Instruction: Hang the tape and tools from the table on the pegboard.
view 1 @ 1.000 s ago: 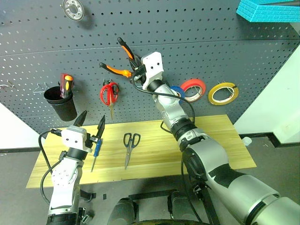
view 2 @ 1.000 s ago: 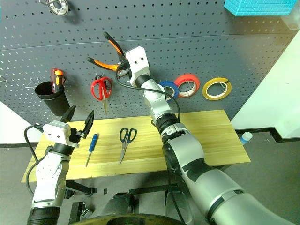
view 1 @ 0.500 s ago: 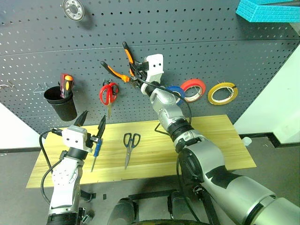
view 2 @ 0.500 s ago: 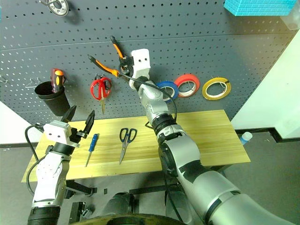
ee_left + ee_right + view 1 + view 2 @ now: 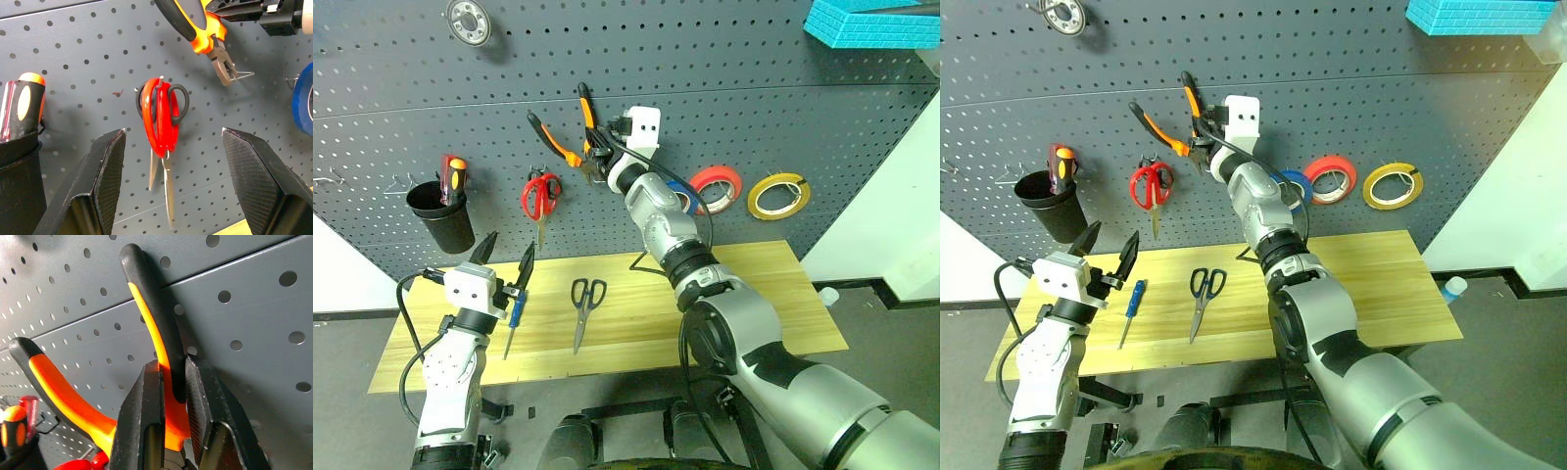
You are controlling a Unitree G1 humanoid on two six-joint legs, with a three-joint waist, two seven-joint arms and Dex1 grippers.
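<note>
My right gripper (image 5: 595,157) is shut on one orange-and-black handle of the pliers (image 5: 570,132), held up against the pegboard (image 5: 754,98). Both handles point upward, and the nose (image 5: 222,66) sits beside a small metal hook (image 5: 243,75). In the right wrist view the two fingers (image 5: 146,421) clamp that handle (image 5: 166,382). My left gripper (image 5: 506,253) stands open above the table's (image 5: 754,284) left part, over the blue-handled screwdriver (image 5: 513,318). The dark grey-handled scissors (image 5: 584,302) lie on the table's middle. The yellow tape (image 5: 778,196) hangs on the board at the right.
Red-handled scissors (image 5: 540,194) hang left of the pliers. A black cup (image 5: 440,215) holding a red-and-orange screwdriver hangs further left. Blue (image 5: 685,196) and red (image 5: 717,184) rolls hang beside the yellow one. A teal block (image 5: 871,20) sits top right, a metal ring (image 5: 467,18) top left.
My right gripper has rolled, swinging the pliers' handles from spread leftward to pointing upward, and edged closer to the board. The left arm has stayed still.
</note>
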